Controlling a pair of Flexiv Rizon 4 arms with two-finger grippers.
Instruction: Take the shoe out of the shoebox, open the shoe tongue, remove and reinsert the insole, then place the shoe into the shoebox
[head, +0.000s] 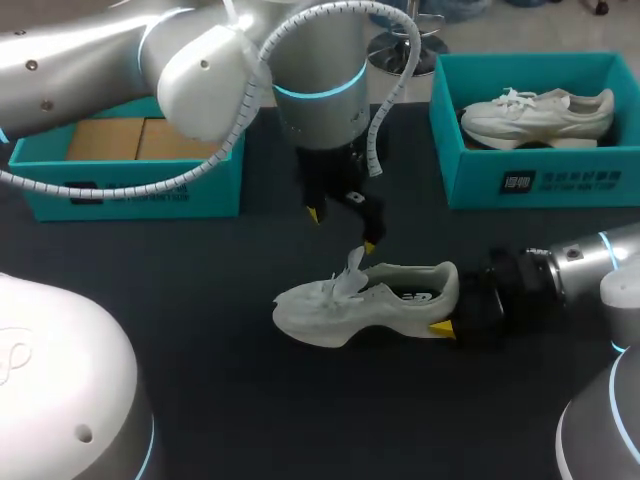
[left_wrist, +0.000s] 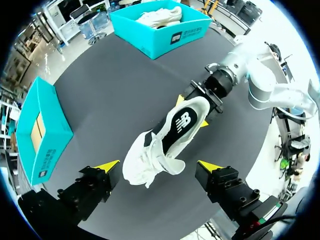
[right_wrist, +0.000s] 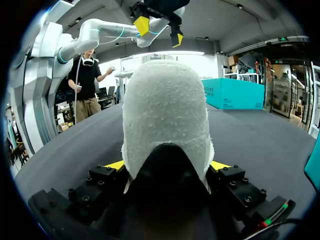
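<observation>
The white shoe lies on its sole on the dark table, between the 2 teal boxes and nearer the robot than both, with its toe toward the left arm's side and its heel toward the right arm's. The right gripper comes in low along the table and clamps the heel, 1 yellow-tipped finger pressed to each side; in the right wrist view the heel fills the gap between those fingers. The left gripper hangs just above the laces and tongue with its fingers spread wide and nothing between them. In the left wrist view its 2 tips flank the forefoot without touching it. That view looks down into the shoe, where the dark insole sits flat in the heel. The left shoebox stands at the far left of the table with brown card showing inside. The right shoebox stands at the far right and holds a second white shoe.
</observation>
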